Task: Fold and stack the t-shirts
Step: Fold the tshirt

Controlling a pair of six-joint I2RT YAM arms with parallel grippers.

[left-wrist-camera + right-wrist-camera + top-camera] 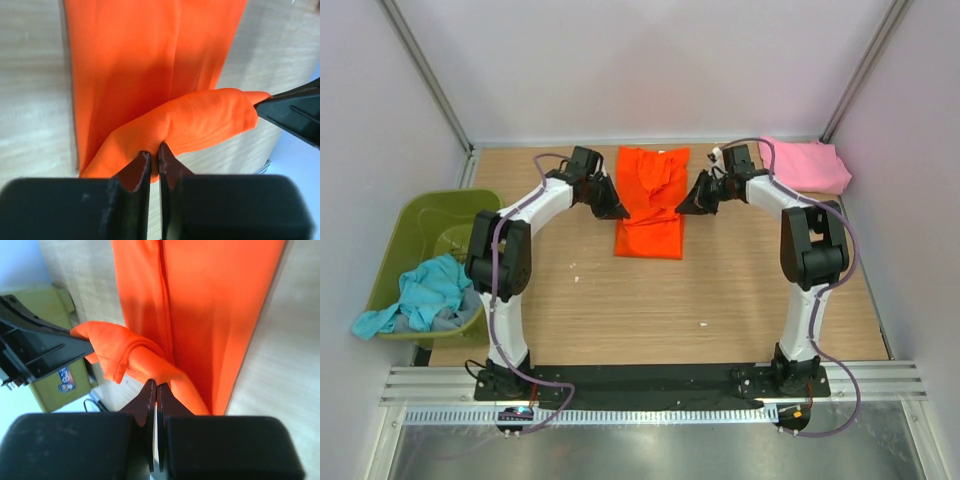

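Observation:
The bright orange t-shirt [650, 205] lies as a long narrow strip at the back middle of the table. My left gripper [617, 208] is shut on its left edge and my right gripper [686, 204] on its right edge. In the left wrist view the gripper [154, 152] pinches a raised fold of the orange t-shirt [130, 75]. In the right wrist view the other gripper [156, 388] pinches a similar lifted fold of the orange t-shirt [210, 315]. A pale pink t-shirt [807, 165] lies folded at the back right corner. A teal t-shirt [420, 295] hangs crumpled over the tub's front.
An olive-green plastic tub [430, 215] stands off the table's left edge. White walls close in the back and both sides. The black rail with the arm bases [650, 380] runs along the near edge. The opposite gripper's finger [292, 112] shows in the left wrist view.

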